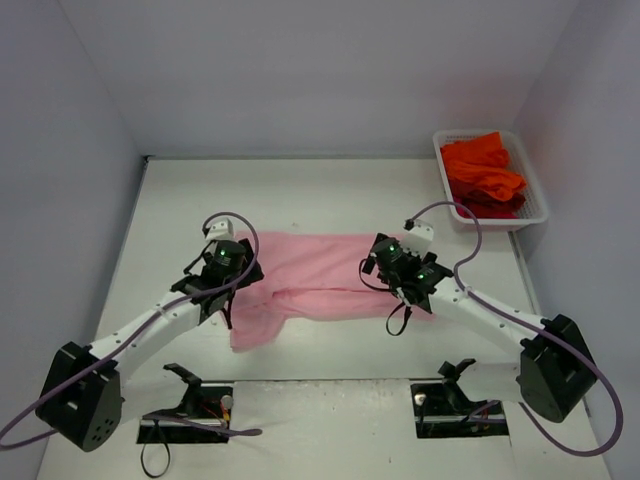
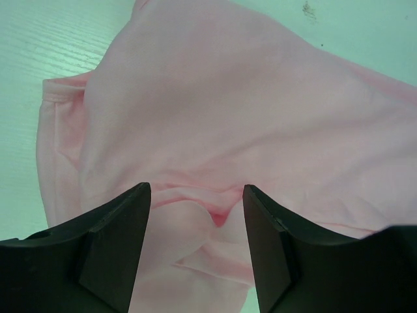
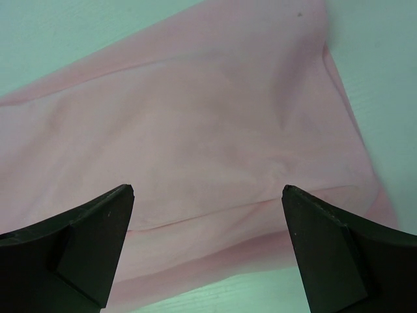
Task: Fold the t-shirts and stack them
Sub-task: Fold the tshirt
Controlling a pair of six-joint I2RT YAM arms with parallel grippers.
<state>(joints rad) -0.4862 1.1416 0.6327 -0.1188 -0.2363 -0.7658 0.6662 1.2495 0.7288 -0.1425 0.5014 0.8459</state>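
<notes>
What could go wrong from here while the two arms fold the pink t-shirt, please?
1. The left pincer hangs open over a raised crease in the pink t-shirt; closing there might catch only one layer, or several.
2. The right pincer stands wide open over flat cloth near the edge; it may slide off without gripping.
3. The shirt lies uneven, one part trailing toward the arms, so the fold may turn out crooked.

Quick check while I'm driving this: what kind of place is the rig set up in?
Probably a lab test booth, not a home: plain pale walls box in a white table, with a pink t-shirt spread out and orange-red t-shirts in a basket.
</notes>
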